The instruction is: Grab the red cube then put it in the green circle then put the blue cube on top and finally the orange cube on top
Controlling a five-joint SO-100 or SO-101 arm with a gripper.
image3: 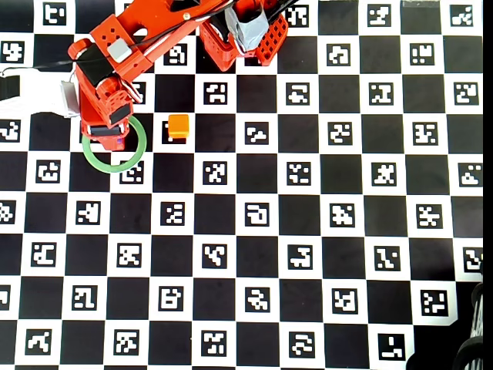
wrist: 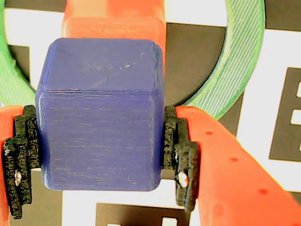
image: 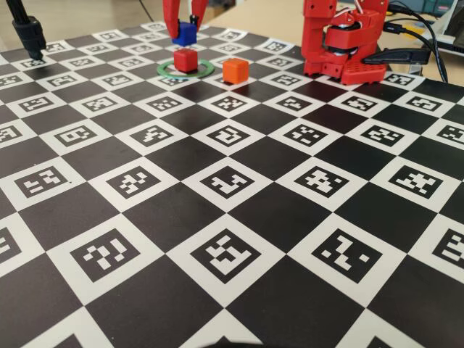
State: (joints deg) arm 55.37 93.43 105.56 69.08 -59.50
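Overhead, the arm reaches down with its fingers (wrist: 175, 155) clamped on the blue cube (image: 188, 33), held just above the red cube (image: 185, 59) inside the green circle (image: 205, 70), the orange cube (image: 235, 70) beside it.

Checkered board (image: 239, 217) — ring (image: 205, 70), three cubes

The gripper (wrist: 100, 155) hangs at the back, left of centre, in the fixed view, pads (wrist: 181, 157) clamped on the blue cube (wrist: 101, 113).
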